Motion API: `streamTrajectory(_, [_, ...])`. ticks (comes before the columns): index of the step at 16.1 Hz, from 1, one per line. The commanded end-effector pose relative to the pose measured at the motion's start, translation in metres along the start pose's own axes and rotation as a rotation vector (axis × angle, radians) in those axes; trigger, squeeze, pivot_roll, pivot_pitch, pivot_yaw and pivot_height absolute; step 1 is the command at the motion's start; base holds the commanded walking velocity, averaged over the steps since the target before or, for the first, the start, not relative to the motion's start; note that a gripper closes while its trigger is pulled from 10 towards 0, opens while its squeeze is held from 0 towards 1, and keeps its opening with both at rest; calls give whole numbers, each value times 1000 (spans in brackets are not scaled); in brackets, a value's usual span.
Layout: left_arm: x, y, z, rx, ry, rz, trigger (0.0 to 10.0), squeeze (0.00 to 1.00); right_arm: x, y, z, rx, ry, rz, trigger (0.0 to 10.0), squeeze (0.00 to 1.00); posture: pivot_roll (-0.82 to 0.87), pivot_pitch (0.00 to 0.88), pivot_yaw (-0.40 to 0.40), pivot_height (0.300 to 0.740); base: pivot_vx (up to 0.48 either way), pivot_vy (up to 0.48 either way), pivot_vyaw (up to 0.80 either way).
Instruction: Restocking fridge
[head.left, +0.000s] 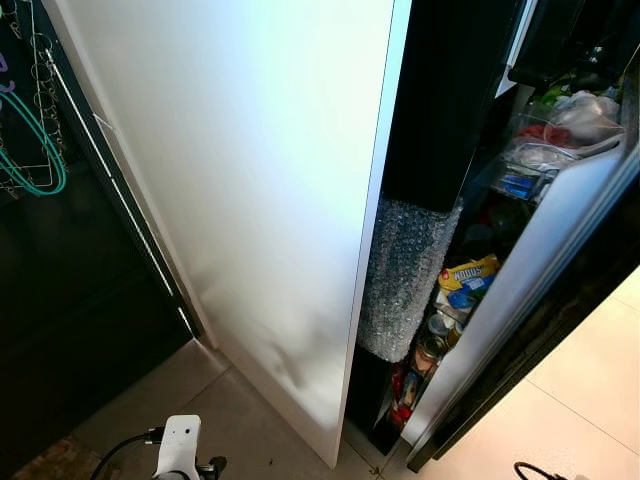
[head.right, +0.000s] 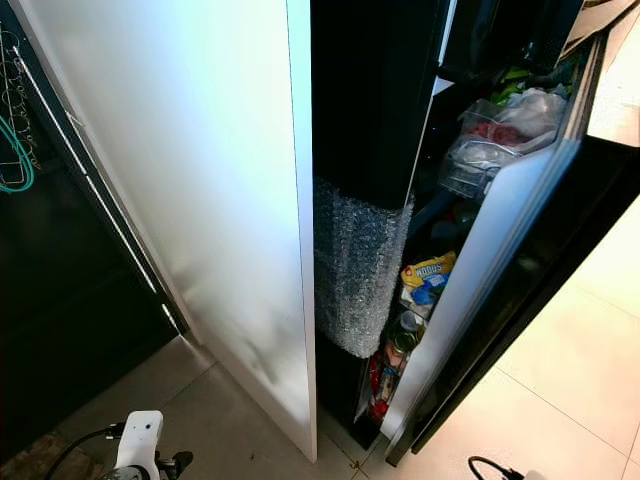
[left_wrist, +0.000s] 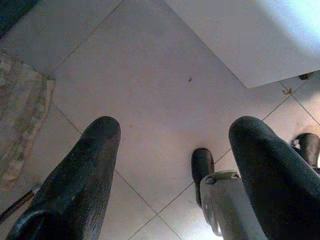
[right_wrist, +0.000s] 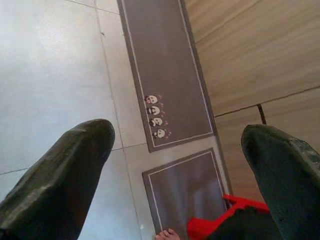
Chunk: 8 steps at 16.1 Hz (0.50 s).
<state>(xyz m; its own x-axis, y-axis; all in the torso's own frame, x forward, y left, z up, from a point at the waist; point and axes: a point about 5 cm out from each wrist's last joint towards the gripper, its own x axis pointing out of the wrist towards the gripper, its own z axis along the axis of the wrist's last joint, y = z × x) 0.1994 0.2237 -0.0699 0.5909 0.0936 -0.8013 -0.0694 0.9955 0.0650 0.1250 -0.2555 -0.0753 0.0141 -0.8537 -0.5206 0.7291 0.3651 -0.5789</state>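
Observation:
The fridge stands before me with its tall white door (head.left: 260, 180) swung out, edge toward me. Beside it a second door (head.left: 560, 250) is ajar; its shelves hold a yellow packet (head.left: 468, 272), jars (head.left: 432, 345) and bagged food (head.left: 575, 120). A sheet of bubble wrap (head.left: 405, 280) hangs over the dark edge between the doors. Both arms hang low. My left gripper (left_wrist: 175, 135) is open over the pale floor tiles with nothing between its fingers. My right gripper (right_wrist: 180, 135) is also open and empty above the floor.
A dark cabinet front with a long handle (head.left: 110, 180) and a teal hanger (head.left: 35, 160) stands at the left. A worn rug (left_wrist: 20, 115) lies near my left foot (left_wrist: 202, 167). A grey mat (right_wrist: 165, 85), a person's toes (right_wrist: 165, 234) and something red (right_wrist: 235, 210) lie under my right arm, beside wooden cabinet fronts.

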Motion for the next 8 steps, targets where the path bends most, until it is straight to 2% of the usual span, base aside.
streamTrajectory(1, [0, 2, -3, 2, 18, 3, 10000, 0, -1, -1, -1, 18, -5, -29, 10000, 0, 48, 0, 24, 740, 0, 0, 0])
streamTrajectory(4, [0, 2, -3, 9, 18, 2, 10000, 0, -2, -3, 0, 72, -31, -40, 10000, 0, 45, 0, 27, 740, 0, 0, 0])
streamTrajectory(5, [-1, 2, -3, 10, 18, 2, 10000, 0, 20, -17, 18, 151, -31, -15, 10000, 0, 42, 0, 29, 740, 0, 0, 0])
streamTrajectory(6, [-1, 2, -3, 11, 19, 1, 10000, 0, 41, -34, 42, 191, -64, -27, 10000, 0, 43, 0, 30, 740, 0, 0, 0])
streamTrajectory(7, [-1, 2, -3, 11, 18, 0, 10000, 0, 59, -50, 73, 263, -110, 10, 10000, 0, 43, 0, 30, 740, 0, 0, 0])
streamTrajectory(8, [-1, 2, -4, 12, 19, 0, 10000, 0, 59, -47, 78, 276, -117, 44, 10000, 0, 42, 0, 33, 740, 0, 0, 0])
